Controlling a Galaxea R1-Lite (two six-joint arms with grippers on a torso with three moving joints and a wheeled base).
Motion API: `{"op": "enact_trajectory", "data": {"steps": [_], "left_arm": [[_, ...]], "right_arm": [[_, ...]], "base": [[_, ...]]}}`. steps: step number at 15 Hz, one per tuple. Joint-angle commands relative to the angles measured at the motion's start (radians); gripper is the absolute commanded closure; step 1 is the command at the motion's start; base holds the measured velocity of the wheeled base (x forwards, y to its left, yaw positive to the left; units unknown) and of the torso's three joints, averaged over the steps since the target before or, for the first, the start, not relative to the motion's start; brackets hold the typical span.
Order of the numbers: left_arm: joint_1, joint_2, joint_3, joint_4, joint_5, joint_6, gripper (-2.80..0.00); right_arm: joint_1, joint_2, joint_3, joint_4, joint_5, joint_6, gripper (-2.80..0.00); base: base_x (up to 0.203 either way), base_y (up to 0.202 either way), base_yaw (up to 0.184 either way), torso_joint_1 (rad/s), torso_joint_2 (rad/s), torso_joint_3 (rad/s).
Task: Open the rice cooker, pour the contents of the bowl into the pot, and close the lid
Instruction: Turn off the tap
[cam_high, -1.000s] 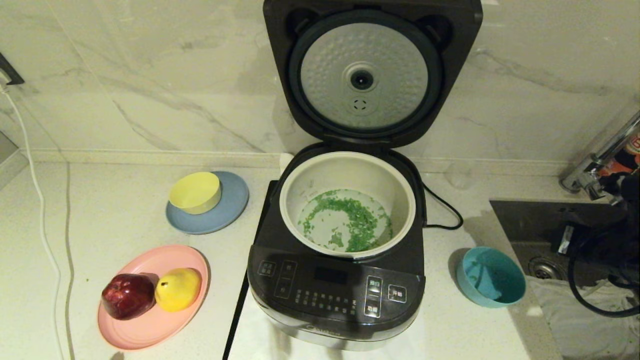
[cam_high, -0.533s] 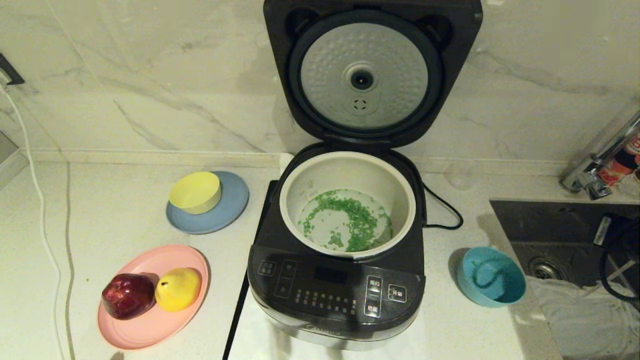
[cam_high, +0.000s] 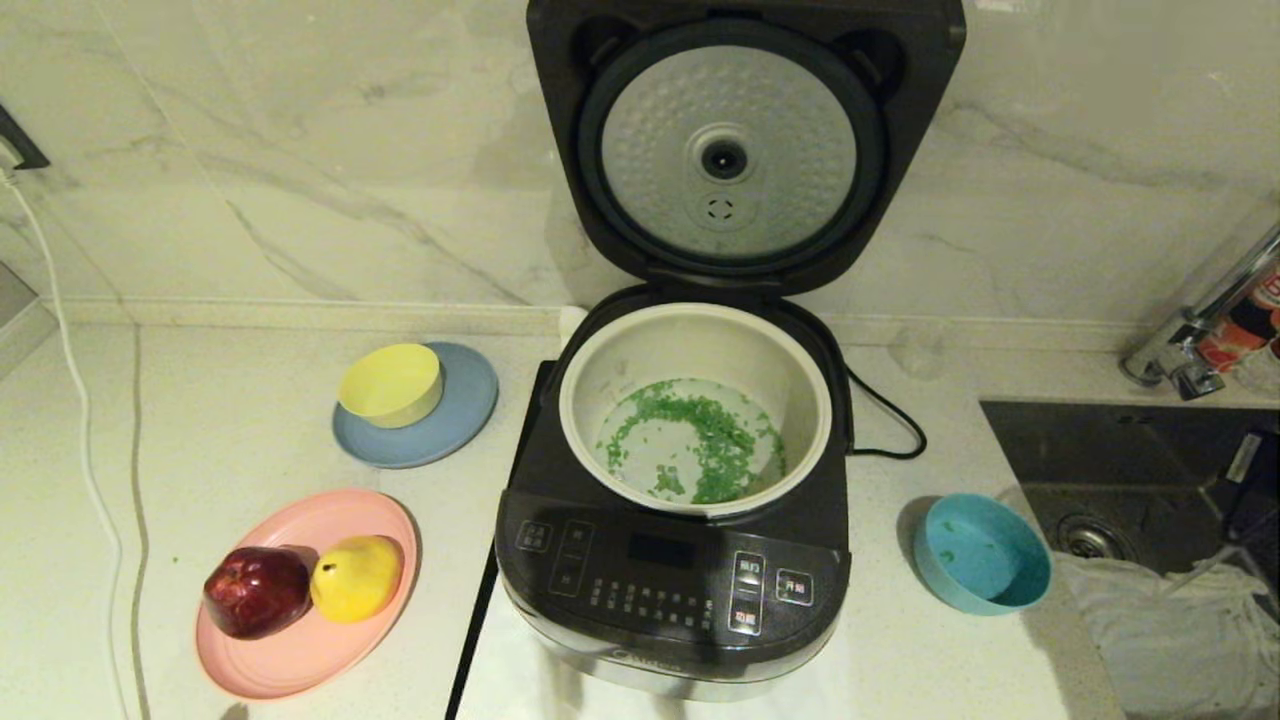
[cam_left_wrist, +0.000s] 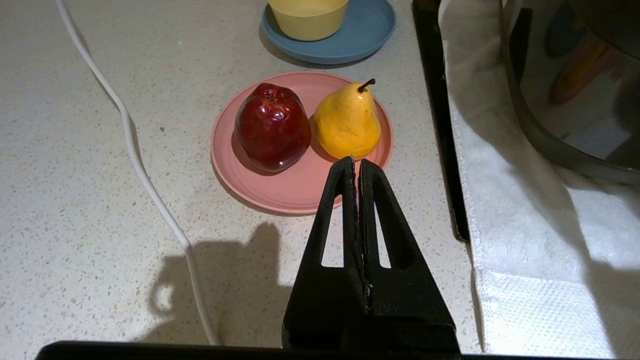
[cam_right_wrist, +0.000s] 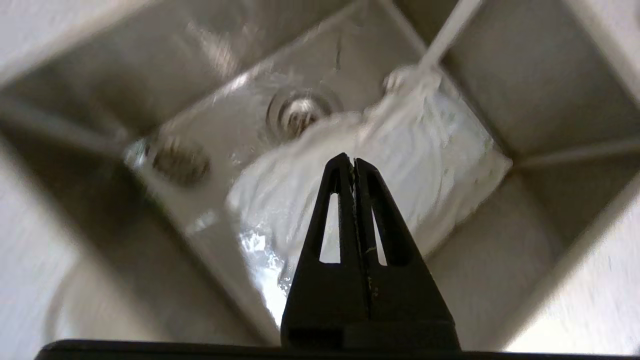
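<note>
The black rice cooker (cam_high: 670, 575) stands in the middle of the counter with its lid (cam_high: 735, 150) swung up against the wall. Its cream pot (cam_high: 690, 340) holds the green contents (cam_high: 715, 440) spread over the bottom. To the cooker's right the teal bowl (cam_high: 985, 555) sits upright with only a few green bits in it. My right gripper (cam_right_wrist: 354, 162) is shut and empty, hanging over the sink away from the bowl. My left gripper (cam_left_wrist: 356, 162) is shut and empty, low over the counter near the pink plate.
A pink plate (cam_high: 300, 640) carries a red apple (cam_high: 257, 590) and a yellow pear (cam_high: 355, 577). Behind it a yellow bowl (cam_high: 390, 385) sits on a blue-grey plate (cam_high: 465, 420). The sink (cam_high: 1110, 450) with a white cloth (cam_high: 1170, 630) and a tap (cam_high: 1190, 330) lies right. A white cable (cam_high: 75, 400) runs along the left.
The right arm has pulled away rightward over the sink and has almost left the head view. The bowl and cooker have not moved.
</note>
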Motion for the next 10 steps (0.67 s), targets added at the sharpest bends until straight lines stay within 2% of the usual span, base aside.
{"op": "enact_trajectory", "data": {"steps": [1,3,10], "left_arm": [[0.0,-0.001,0.009,0.0,0.0,-0.001,0.0],[0.0,-0.001,0.009,0.0,0.0,0.0,0.0],[0.0,-0.001,0.009,0.0,0.0,0.0,0.0]], "right_arm": [[-0.033,0.12,-0.032,-0.119,-0.003,-0.053,0.0],[-0.045,0.177,-0.078,-0.211,-0.004,-0.094,0.0],[-0.047,0.354,-0.279,-0.231,-0.049,-0.102,0.0]], "base": [[0.0,0.0,0.0,0.0,0.0,0.0],[0.0,0.0,0.0,0.0,0.0,0.0],[0.0,0.0,0.0,0.0,0.0,0.0]]}}
